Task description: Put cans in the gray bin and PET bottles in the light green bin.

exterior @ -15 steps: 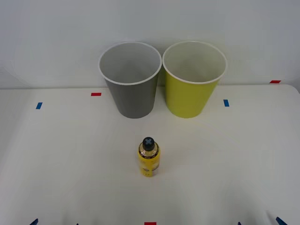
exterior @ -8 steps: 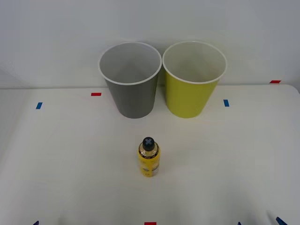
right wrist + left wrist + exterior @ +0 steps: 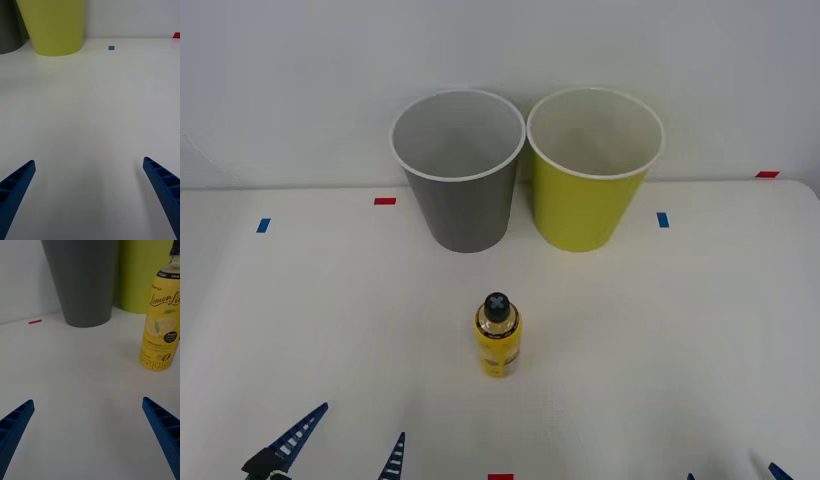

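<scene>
One yellow bottle [image 3: 498, 338] upright mid-counter, ungrasped; left tool [image 3: 340, 450] released at near edge, likely approaching; right tool [image 3: 90, 195] released, idle.

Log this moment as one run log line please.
left gripper open, near table edge | right gripper open | yellow bottle upright, untouched | gray bin, green bin empty

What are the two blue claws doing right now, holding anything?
Left end effector: open, holding nothing, low over the table short of the yellow bottle.
Right end effector: open, holding nothing, above bare table.
</scene>
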`<state>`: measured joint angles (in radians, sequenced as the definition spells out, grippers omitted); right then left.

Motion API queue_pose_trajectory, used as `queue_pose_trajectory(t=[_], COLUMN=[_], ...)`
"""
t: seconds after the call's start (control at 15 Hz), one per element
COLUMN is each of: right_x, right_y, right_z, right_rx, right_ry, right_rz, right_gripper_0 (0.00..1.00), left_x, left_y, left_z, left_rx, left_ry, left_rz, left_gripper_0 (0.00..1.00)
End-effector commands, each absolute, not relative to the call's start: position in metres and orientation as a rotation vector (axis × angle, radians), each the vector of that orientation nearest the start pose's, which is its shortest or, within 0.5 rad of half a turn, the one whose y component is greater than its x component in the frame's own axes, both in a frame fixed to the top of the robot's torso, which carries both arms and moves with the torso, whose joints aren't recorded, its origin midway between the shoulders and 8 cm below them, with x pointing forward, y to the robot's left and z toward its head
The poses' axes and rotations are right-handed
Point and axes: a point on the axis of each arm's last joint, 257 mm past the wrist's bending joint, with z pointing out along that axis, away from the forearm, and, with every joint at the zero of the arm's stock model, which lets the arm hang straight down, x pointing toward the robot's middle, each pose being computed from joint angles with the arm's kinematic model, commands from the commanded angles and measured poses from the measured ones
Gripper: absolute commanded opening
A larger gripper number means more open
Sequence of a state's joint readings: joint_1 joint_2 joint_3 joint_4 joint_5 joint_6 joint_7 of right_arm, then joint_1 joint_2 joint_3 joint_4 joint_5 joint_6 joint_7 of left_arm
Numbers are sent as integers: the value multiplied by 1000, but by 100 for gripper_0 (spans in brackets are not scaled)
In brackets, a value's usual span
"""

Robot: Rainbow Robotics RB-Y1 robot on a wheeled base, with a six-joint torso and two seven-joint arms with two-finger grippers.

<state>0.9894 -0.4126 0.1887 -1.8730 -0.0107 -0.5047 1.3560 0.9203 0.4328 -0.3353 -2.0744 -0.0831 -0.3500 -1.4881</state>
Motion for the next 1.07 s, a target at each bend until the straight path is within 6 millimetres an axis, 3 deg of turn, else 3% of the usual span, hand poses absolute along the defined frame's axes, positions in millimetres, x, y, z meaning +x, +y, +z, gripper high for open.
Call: queue_pose_trajectory(t=[0.07,0.6,0.8,1.07], right_x=[209,209,209,209], right_y=[-282,-282,-282,-282], right_z=[-330,-330,-330,-330], right_rx=[-96,-96,-96,-96], right_ry=[1795,1795,1795,1795], right_rz=[69,69,69,69], right_gripper_0=[100,100,100,100], left_x=[264,288,304,321], left_y=[166,128,116,81], left_z=[-277,-262,-265,-258], left_rx=[420,514,557,569], left_ry=[1661,1596,1575,1526], left_rz=[-186,-303,-331,-416], left_gripper_0=[100,100,100,100])
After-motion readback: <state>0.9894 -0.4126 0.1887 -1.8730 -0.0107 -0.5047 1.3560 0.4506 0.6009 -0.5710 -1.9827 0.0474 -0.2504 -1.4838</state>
